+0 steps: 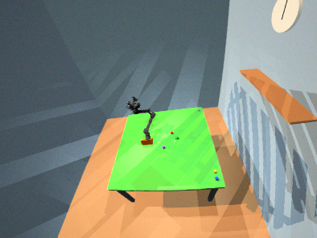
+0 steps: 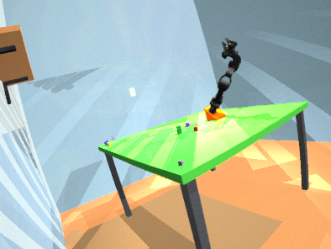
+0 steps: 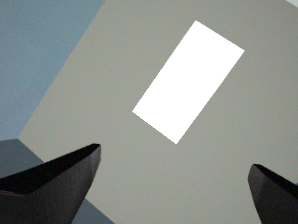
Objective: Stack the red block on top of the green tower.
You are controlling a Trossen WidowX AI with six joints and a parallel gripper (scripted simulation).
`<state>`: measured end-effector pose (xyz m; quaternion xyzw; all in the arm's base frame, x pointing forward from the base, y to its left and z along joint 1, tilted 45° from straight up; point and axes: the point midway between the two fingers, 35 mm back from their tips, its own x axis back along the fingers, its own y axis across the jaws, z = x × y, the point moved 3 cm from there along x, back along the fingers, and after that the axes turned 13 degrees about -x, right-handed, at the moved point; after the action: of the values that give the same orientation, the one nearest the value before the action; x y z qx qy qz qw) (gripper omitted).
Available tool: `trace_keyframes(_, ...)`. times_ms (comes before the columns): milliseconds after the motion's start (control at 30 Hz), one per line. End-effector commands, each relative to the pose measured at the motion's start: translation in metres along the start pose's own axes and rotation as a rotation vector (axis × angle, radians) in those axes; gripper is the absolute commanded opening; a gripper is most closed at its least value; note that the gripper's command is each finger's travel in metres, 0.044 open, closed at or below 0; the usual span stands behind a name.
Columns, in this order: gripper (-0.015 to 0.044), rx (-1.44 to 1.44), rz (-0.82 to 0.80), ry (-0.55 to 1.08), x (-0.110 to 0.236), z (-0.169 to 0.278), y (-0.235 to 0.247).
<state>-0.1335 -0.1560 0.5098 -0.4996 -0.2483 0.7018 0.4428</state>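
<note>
A small red block (image 1: 171, 132) (image 2: 196, 129) lies on the green table (image 1: 141, 177) (image 2: 252, 126), a little apart from the short green tower (image 1: 177, 138) (image 2: 179, 129). My gripper (image 1: 133, 100) (image 2: 228, 41) (image 3: 174, 161) is open and empty. It is raised high above the arm's orange base (image 1: 147, 141) (image 2: 214, 113), far from both blocks, and points up. The wrist view shows only the two dark fingers wide apart against a grey ceiling with a white panel (image 3: 189, 80); no block shows there.
A purple block (image 1: 163, 147) (image 2: 187, 124) lies near the tower. Yellow (image 1: 215, 171) and blue (image 1: 216, 178) blocks sit at a table corner, also in the exterior view (image 2: 107, 143). A grey block (image 2: 181, 162) lies near the table edge.
</note>
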Motion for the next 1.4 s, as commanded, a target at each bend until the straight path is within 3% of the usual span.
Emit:
trace_keyframes(0, 0.0426, 0.000, 0.002, 0.002, 0.000, 0.000, 0.000)
trace_keyframes(300, 0.0440, -0.225, 0.012, -0.012, -0.026, 0.000, 0.029)
trace_keyframes(700, 0.0440, -0.628, -0.087, -0.140, -0.073, -0.041, 0.084)
trace_keyframes(1367, 0.0440, -1.180, -0.482, -0.411, -0.128, -0.182, 0.148)
